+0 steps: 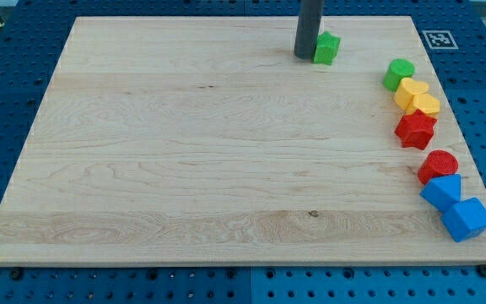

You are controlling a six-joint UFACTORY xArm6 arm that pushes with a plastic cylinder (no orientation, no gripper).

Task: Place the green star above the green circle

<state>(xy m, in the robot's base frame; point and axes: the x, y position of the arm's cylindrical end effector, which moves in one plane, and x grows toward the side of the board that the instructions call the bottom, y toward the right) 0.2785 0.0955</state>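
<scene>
The green star (327,48) lies near the view's top edge of the wooden board (184,152), right of centre. My tip (305,56) stands right against the star's left side, touching it or nearly so. The green circle (399,74) lies further to the view's right and a little lower, near the board's right edge. The star is up and to the left of the circle, with a clear gap between them.
Below the green circle a chain of blocks runs down the right edge: two yellow blocks (411,91) (426,105), a red star (416,129), a red circle (438,165) and two blue blocks (442,192) (467,219).
</scene>
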